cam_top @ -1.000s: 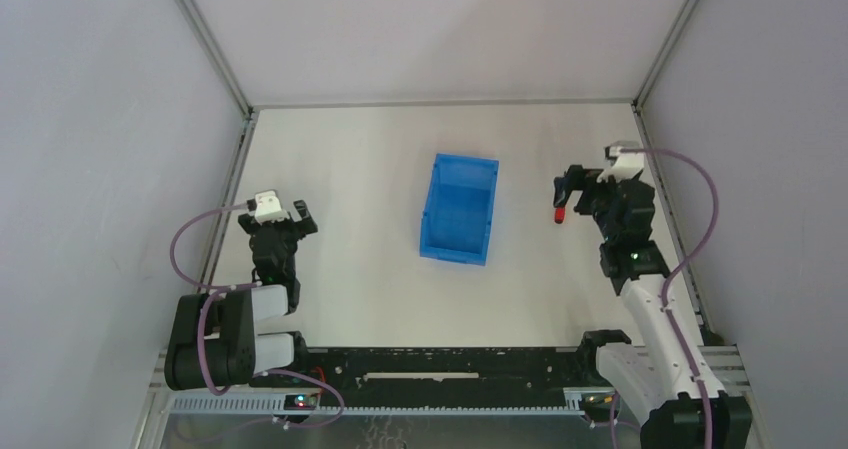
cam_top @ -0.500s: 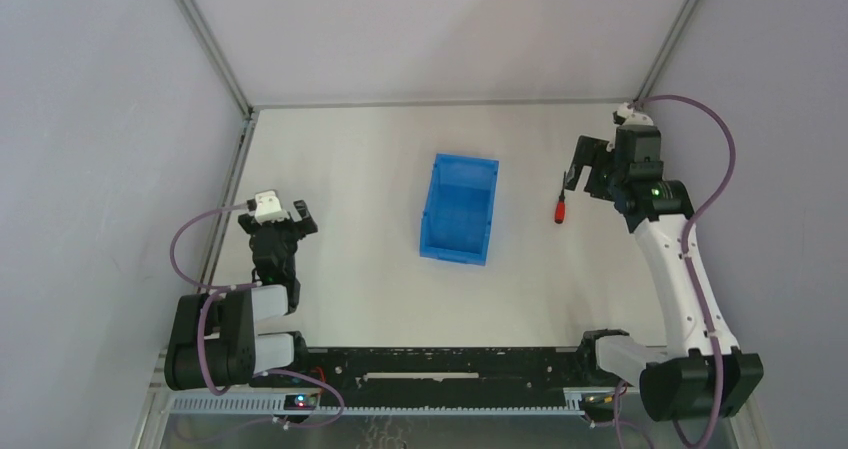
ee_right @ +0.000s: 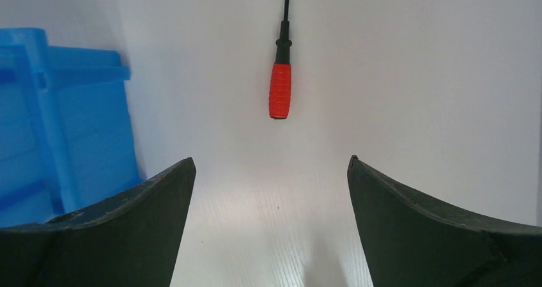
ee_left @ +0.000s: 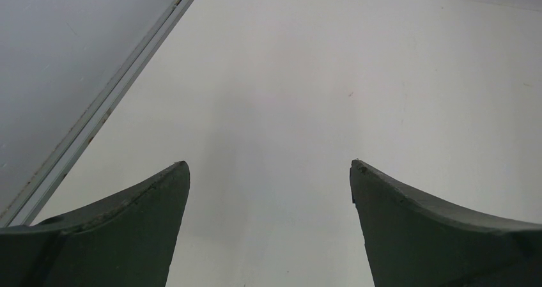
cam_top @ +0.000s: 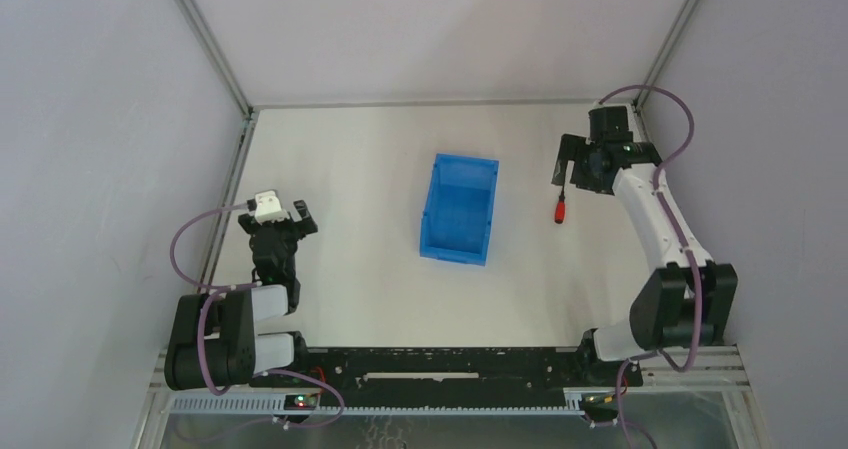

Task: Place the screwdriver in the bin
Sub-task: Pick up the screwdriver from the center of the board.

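Overhead, the bin [cam_top: 458,221] sits mid-counter [cam_top: 340,169]. The screwdriver [cam_top: 561,209] lies flat to its right, apart from it, with the red handle toward the near side. The right hand [cam_top: 561,173] hangs by the screwdriver, spread wide and holding nothing, while the left hand [cam_top: 277,220] is at the near left. From the left wrist, spread fingers [ee_left: 121,236] frame white counter. From the right wrist, the screwdriver lies untouched ahead of the spread fingers [ee_right: 121,229], with the bin at left.

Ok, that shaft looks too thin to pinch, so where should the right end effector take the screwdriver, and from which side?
Probably the red handle, its thickest part. The screwdriver lies flat on the table, clear of the bin, so come straight down with the open right end effector straddling the handle.
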Robot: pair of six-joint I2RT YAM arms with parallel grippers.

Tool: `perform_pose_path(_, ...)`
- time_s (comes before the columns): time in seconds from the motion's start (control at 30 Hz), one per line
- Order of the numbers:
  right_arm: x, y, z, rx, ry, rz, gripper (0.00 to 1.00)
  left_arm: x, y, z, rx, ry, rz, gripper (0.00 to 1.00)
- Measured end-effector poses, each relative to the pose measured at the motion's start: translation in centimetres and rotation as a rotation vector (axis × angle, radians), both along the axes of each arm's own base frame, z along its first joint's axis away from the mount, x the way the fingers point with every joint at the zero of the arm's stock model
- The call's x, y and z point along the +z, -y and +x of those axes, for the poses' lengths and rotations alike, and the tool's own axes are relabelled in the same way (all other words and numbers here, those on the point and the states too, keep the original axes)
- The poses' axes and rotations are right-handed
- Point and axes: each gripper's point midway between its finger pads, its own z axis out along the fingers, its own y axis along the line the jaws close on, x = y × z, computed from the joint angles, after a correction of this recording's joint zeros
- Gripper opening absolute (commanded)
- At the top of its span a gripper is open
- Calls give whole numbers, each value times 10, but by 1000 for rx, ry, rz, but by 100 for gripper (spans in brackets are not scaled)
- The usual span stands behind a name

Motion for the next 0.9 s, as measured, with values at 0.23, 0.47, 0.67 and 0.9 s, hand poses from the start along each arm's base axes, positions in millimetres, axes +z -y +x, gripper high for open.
perform_pose_path(0.23, -42, -1, 16, 2, -124, -5, 94, 0, 0, 0, -1, 0, 0, 100)
perform_pose_path(0.47, -85, -2, 25, 6, -243, -6, 93, 0, 0, 0, -1, 0, 0, 100)
perform_pose_path(0.67, -115, -2, 24, 6, -321, -8, 91, 0, 0, 0, -1, 0, 0, 100)
perform_pose_path(0.9, -140, 0, 30, 0, -360, -5, 87, 0, 0, 0, -1, 0, 0, 100)
